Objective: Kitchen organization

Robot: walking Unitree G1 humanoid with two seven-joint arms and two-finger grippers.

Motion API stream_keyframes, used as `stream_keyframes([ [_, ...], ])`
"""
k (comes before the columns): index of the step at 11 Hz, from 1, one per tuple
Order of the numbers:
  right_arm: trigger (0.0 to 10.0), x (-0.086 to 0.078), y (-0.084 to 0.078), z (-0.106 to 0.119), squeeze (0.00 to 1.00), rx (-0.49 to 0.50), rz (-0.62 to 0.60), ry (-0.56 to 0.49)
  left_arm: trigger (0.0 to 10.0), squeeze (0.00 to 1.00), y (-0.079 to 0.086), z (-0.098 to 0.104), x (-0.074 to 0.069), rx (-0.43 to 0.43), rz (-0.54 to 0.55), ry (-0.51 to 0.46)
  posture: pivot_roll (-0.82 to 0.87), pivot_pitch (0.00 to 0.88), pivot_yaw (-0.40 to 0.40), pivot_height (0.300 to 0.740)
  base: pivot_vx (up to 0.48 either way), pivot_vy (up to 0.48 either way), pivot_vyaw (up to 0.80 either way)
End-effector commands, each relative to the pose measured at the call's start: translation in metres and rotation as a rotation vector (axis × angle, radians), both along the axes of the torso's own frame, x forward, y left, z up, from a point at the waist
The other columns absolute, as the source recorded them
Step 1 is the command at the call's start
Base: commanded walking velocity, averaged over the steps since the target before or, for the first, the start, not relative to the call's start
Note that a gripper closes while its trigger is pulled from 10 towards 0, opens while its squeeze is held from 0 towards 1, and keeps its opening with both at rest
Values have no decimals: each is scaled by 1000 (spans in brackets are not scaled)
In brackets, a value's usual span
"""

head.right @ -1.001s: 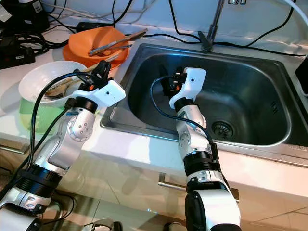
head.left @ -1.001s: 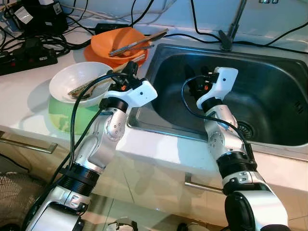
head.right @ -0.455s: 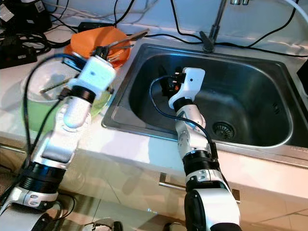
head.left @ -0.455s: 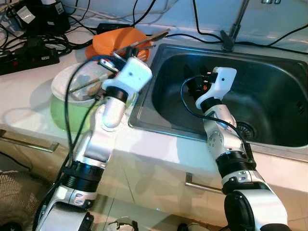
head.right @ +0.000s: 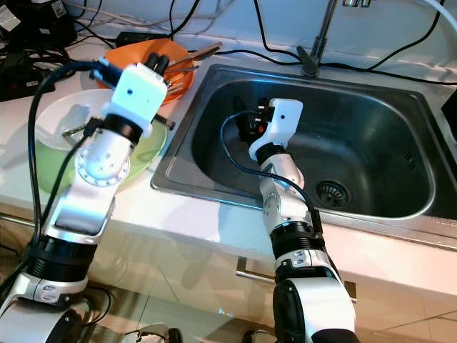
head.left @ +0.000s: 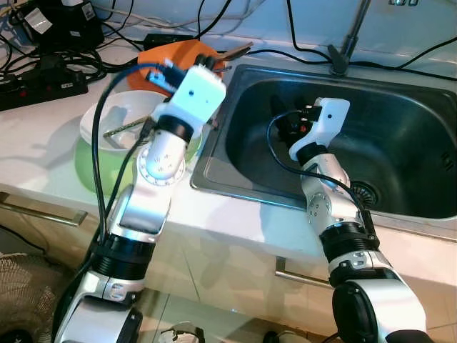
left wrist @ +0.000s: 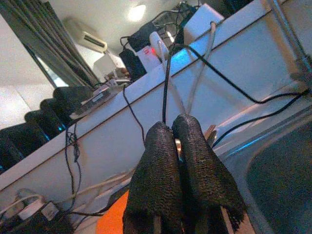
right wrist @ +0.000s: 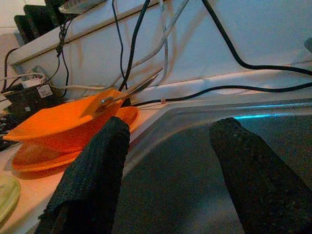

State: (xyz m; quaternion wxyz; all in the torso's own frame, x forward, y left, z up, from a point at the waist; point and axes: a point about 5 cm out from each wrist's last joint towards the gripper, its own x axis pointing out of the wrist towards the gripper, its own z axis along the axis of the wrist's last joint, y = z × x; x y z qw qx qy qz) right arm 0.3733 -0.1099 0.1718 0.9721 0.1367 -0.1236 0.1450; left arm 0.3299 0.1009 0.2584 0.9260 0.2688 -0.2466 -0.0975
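On the white counter (head.left: 43,143) beside the sink (head.left: 400,128), a white bowl (head.left: 107,121) with a utensil in it sits on a green plate (head.left: 93,171), and an orange bowl (head.left: 153,57) holding tongs (head.left: 232,51) stands behind it. The left gripper (head.right: 161,64) is raised over the orange bowl. The right gripper (head.left: 282,128) hangs inside the sink. From the left wrist, the two black fingers (left wrist: 158,180) are pressed together, holding a utensil. From the right wrist, the fingers (right wrist: 95,180) are spread wide apart, with the orange bowl and tongs beyond them.
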Motion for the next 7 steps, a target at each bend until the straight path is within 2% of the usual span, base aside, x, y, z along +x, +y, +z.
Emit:
stream_keyframes([
  [1, 10000, 2, 3, 5, 0, 5, 13, -11, 10000, 0, -1, 13, -3, -9, -21, -29, 145, 57, -4, 740, 0, 0, 0],
  [4, 10000, 4, 5, 6, 0, 7, 24, -11, 10000, 0, 8, 32, -5, -46, -21, -57, 162, 50, -13, 740, 0, 0, 0],
  [7, 10000, 5, 11, 7, 0, 12, 47, -8, 10000, 0, 11, 41, -8, -198, -103, -9, 178, 47, -16, 740, 0, 0, 0],
])
